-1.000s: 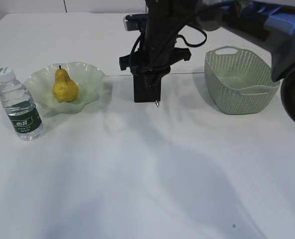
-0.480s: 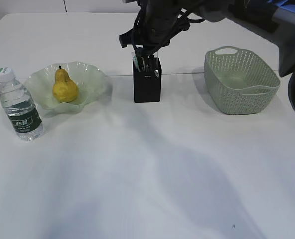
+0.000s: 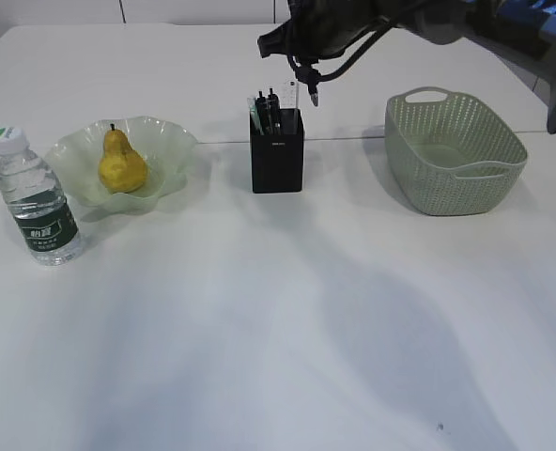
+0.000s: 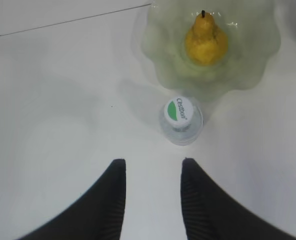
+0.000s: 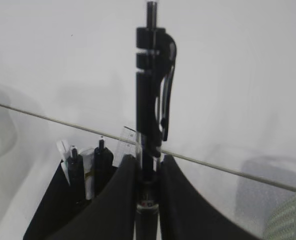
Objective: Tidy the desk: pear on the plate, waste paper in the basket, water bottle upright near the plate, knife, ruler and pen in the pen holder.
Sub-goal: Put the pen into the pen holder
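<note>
Right wrist view: right gripper pinches black clip pen upright between fingers, above and just beside black pen holder already holding pens and ruler. Left wrist view: left gripper fingers spread, nothing between, hovering over upright water bottle just beside ruffled plate. Pear sits on plate. Green basket on desk, right of holder.

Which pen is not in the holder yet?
The black clip pen clamped in the right tool, held above the holder. The other pens already stand inside it beside the ruler.
</note>
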You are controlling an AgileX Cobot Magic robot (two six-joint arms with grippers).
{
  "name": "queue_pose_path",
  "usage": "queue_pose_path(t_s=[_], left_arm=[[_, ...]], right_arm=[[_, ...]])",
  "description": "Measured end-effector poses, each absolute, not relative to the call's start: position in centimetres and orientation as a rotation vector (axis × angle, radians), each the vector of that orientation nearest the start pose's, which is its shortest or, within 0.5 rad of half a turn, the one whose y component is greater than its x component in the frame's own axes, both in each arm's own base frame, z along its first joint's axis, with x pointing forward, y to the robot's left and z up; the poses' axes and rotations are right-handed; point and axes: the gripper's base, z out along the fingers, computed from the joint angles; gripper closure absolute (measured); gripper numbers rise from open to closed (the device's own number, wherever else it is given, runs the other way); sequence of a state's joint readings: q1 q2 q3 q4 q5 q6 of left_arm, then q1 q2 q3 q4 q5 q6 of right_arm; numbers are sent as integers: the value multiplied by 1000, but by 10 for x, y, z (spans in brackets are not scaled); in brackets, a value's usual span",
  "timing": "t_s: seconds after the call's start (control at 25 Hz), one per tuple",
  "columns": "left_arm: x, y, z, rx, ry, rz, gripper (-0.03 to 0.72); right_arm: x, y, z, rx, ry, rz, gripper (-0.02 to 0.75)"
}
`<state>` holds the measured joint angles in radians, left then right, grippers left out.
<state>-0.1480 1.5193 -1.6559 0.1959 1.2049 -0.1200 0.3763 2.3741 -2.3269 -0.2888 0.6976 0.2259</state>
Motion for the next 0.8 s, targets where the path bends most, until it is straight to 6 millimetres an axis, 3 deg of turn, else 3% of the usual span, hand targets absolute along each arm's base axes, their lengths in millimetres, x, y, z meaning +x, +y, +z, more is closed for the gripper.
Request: queue_pose_path(t_s=[0.28, 0.56, 0.8], left_arm=[[314, -30, 411, 56, 2509, 150, 430], [315, -30, 411, 57, 2507, 154, 430], [319, -31, 406, 59, 2521, 157, 430]], right_arm=[[529, 188, 247, -362, 2064, 26, 648], [534, 193, 253, -373, 1927, 81, 648], [534, 191, 225, -380, 1881, 141, 648]])
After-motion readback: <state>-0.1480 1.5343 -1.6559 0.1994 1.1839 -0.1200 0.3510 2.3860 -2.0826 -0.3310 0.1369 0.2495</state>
